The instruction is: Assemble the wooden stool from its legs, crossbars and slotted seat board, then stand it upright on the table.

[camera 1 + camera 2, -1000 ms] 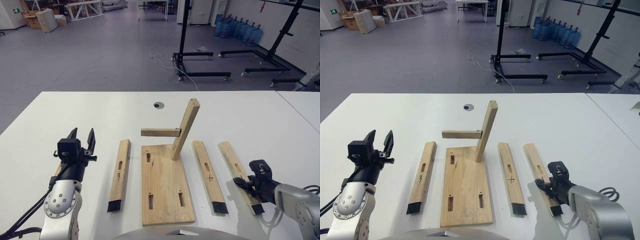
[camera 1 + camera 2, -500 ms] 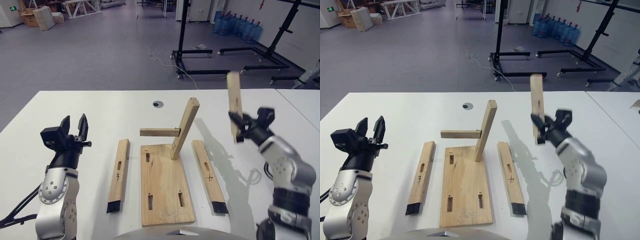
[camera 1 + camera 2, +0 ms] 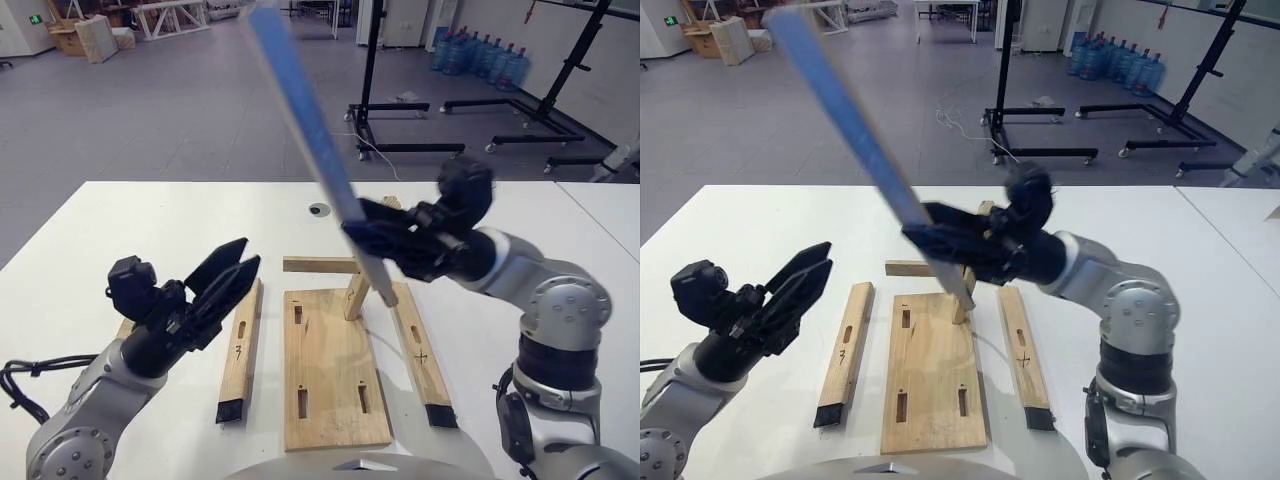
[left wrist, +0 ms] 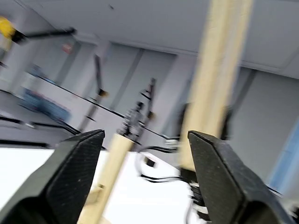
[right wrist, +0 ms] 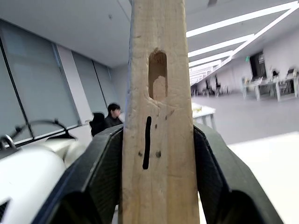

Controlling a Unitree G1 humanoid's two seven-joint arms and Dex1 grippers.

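My right gripper (image 3: 375, 238) is shut on a slotted stool leg (image 3: 298, 95). It holds the leg in the air, slanting up and to the left over the seat board (image 3: 330, 380). The right wrist view shows that leg (image 5: 158, 140) clamped between both fingers (image 5: 100, 186). On the board's far end a leg (image 3: 352, 298) stands tilted, with a crossbar (image 3: 315, 265) sticking out to the left. The held leg partly covers it. My left gripper (image 3: 228, 275) is open above the table, beside a lying leg (image 3: 240, 345). Another leg (image 3: 420, 355) lies to the right of the board.
The white table (image 3: 120, 220) has a small round hole (image 3: 319, 210) behind the parts. Bare tabletop lies at the far left, the far right and the back. The open left fingers (image 4: 77, 182) point toward the raised leg (image 4: 219, 79).
The right arm has swung its leg from the right side to the centre above the board, tipping it leftward. The left gripper has moved inward toward the lying leg, still open.
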